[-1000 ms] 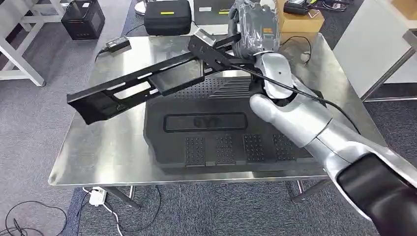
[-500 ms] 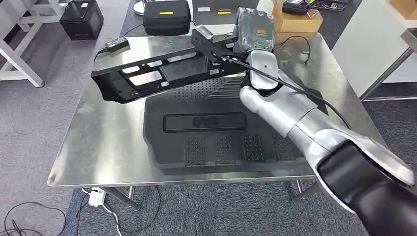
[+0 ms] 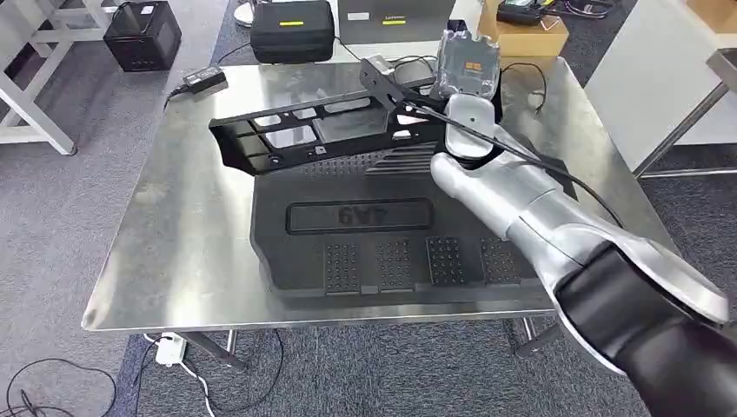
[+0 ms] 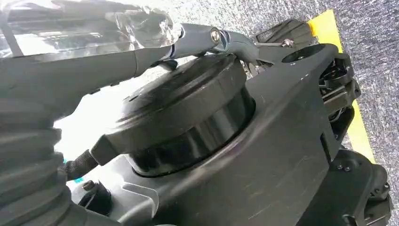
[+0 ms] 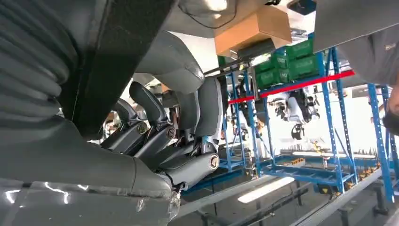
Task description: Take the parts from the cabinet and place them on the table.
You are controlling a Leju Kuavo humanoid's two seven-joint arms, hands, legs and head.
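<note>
My right hand (image 3: 468,65) grips the right end of a long black slotted frame part (image 3: 304,132) and holds it level, low over the far half of the steel table (image 3: 182,226). A large black moulded panel (image 3: 382,230) lies flat on the table beneath it. In the right wrist view the black bar (image 5: 117,56) runs between the grey thumb and the curled dark fingers (image 5: 164,132). In the left wrist view my left hand (image 4: 94,61) hangs with its fingers stretched out and nothing in them.
A power adapter (image 3: 202,78) sits at the table's far left corner, with cables by the far right edge. Beyond the table are a black case (image 3: 293,30), a cardboard box (image 3: 521,30) and a black cube (image 3: 143,33). A white cabinet (image 3: 660,78) stands at the right.
My right arm has carried the long frame part to the right and farther across the table; its free left end has swung in over the tabletop. The moulded panel has stayed put.
</note>
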